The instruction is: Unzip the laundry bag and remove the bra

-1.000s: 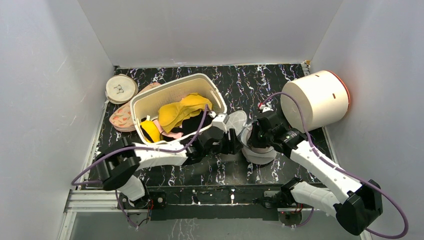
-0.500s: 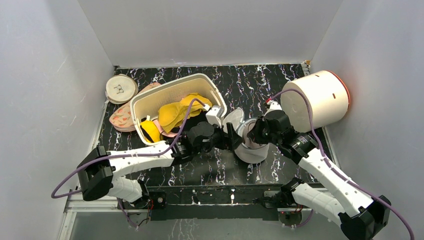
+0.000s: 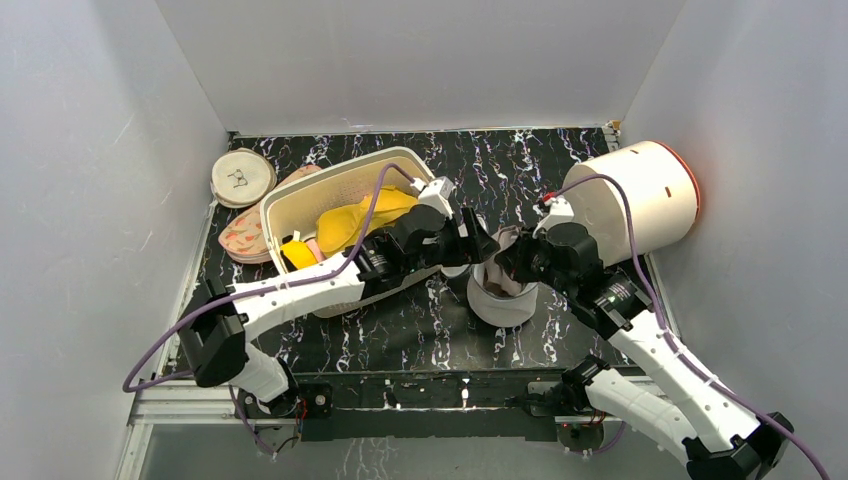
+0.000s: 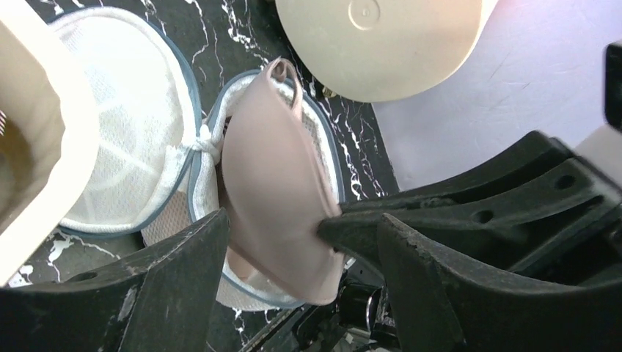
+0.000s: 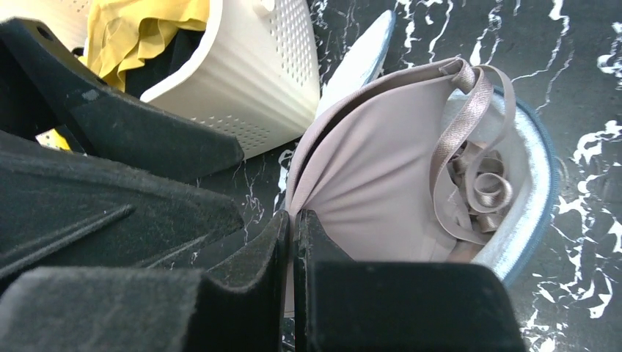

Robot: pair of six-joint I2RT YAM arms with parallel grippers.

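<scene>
While my right gripper [image 5: 293, 224] clamps the bra [image 5: 381, 172], the cup stands just ahead in the laundry bag [image 5: 532, 198]. My left gripper [image 4: 301, 235] straddles it, unclenched.

There are two arms, the left arm [image 3: 300, 293] and the right arm [image 3: 650, 335], and two grippers, the left gripper [image 4: 301, 227] and the right gripper [image 5: 293, 227]. One mesh laundry bag [image 3: 497, 300]. One pale pink bra [image 4: 275, 176]. One white perforated basket [image 3: 310, 200]. Two flat discs: a cream disc [image 3: 241, 177] with a bra symbol and a pink patterned disc [image 3: 243, 238]. One cream cylinder [image 3: 630, 195]. The yellow garments [image 3: 362, 215] overlap too much to count.
</scene>
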